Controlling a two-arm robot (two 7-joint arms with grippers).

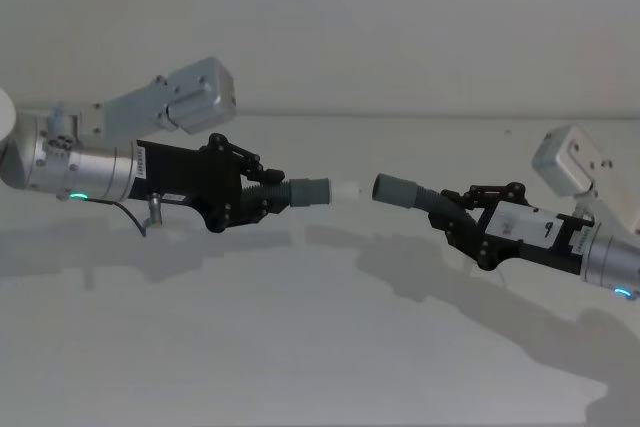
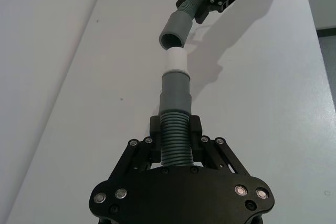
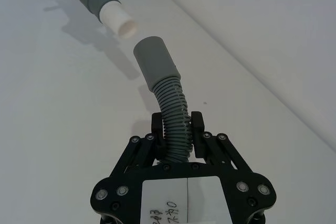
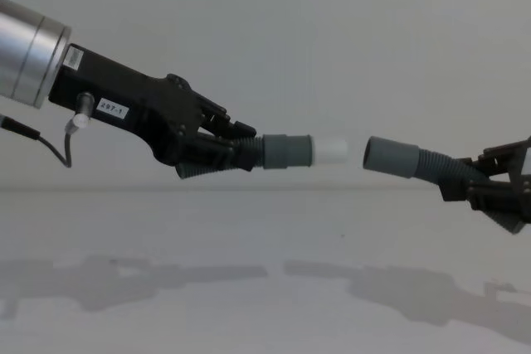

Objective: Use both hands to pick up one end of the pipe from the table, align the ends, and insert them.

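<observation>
Head view, starting at the left black plastic gripper (image 1: 262, 193): clamped on the springy ribbed neck of a dark grey corrugated hose piece (image 1: 280, 194), held clear of the matte white worktop (image 1: 320, 347) to aim its smooth cuff and narrower white tip (image 1: 345, 190) across. Mirrored by the right black plastic gripper (image 1: 452, 211), clamped on the second curved ribbed hose piece (image 1: 432, 199), presenting an open grey cuff (image 1: 395, 188) just apart from the tip, probably for alignment before insertion.

The table (image 1: 300, 367) is plain white. Above it, the left gripper (image 2: 175, 127) and right gripper (image 3: 177, 124) are black. The left hose piece (image 1: 272, 193) and right hose piece (image 1: 432, 200) are dark grey with ribs. The left cuff (image 1: 308, 191) and right cuff (image 1: 397, 189) are smooth grey. The left cuff ends in a white tip (image 1: 345, 190). The left wrist (image 1: 95, 172) is silver with a green glow.
</observation>
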